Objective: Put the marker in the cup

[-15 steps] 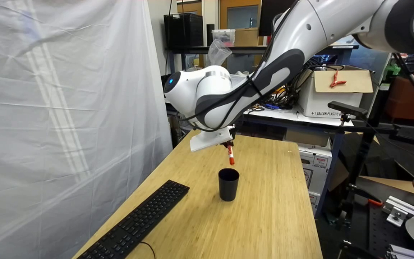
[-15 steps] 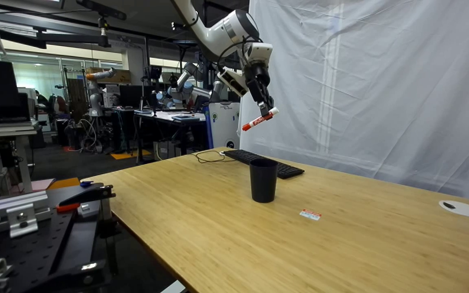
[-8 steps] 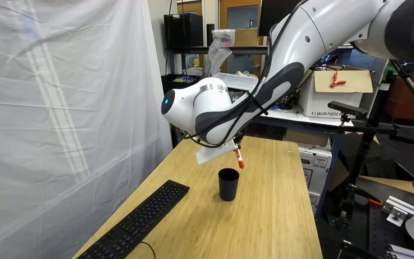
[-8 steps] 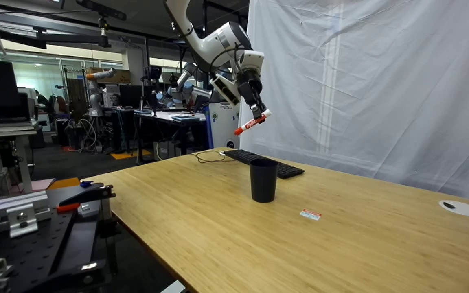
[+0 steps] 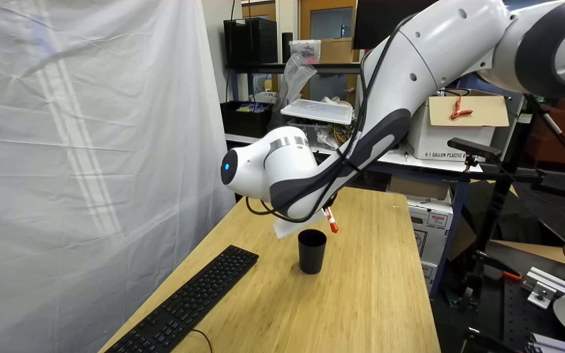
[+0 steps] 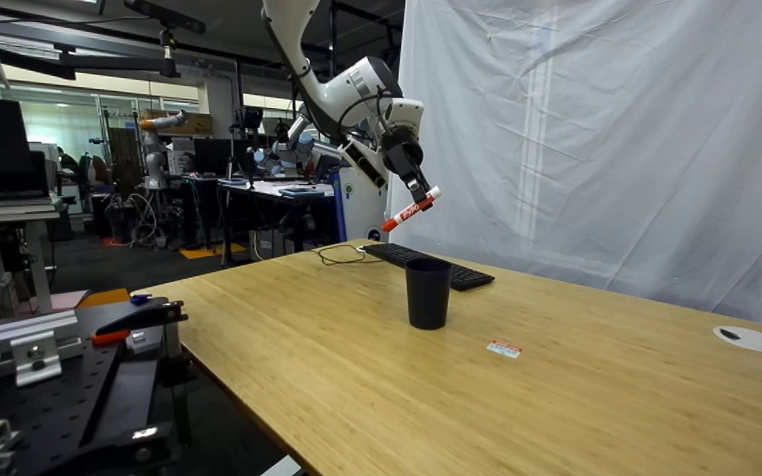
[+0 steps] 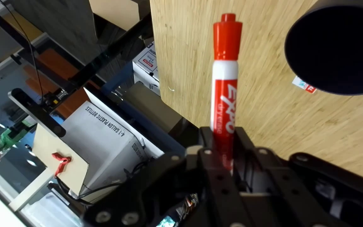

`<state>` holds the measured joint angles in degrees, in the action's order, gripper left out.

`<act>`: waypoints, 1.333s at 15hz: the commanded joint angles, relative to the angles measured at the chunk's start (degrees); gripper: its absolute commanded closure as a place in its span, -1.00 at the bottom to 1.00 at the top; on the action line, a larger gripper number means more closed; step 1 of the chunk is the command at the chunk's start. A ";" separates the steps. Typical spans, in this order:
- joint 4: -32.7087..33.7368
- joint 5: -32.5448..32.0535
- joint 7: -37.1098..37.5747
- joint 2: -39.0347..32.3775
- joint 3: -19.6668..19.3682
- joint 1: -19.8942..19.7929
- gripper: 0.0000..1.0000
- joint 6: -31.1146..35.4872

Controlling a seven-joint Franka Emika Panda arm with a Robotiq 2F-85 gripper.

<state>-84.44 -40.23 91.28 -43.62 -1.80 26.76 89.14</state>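
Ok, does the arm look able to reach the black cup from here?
Probably yes: the cup stands upright and uncovered, and nothing visible blocks the gripper's way to it. The marker it holds is tilted, though, and may need straightening.

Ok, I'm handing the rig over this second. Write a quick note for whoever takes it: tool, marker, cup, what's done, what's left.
Grip: the tool is shut on the marker.
Where: the marker hangs in the air, tilted, its red end lower. The cup stands upright on the table; in the wrist view it lies off to one side of the marker.
Done: marker picked up and held.
Left: bring the red end over the cup, lower it in, open, back away. I'd probably steepen the marker first; at this tilt it might catch the rim.
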 commanded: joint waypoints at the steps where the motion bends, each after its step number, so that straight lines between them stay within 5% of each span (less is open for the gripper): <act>1: 1.35 -4.12 0.24 -1.99 0.26 -0.41 0.90 -0.75; 9: 6.36 -12.68 -1.51 -5.74 0.96 -1.11 0.90 0.07; 20: 12.31 -13.82 -1.00 -12.16 0.76 -0.61 0.90 6.58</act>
<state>-73.96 -52.48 90.82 -54.60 -1.39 26.38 95.05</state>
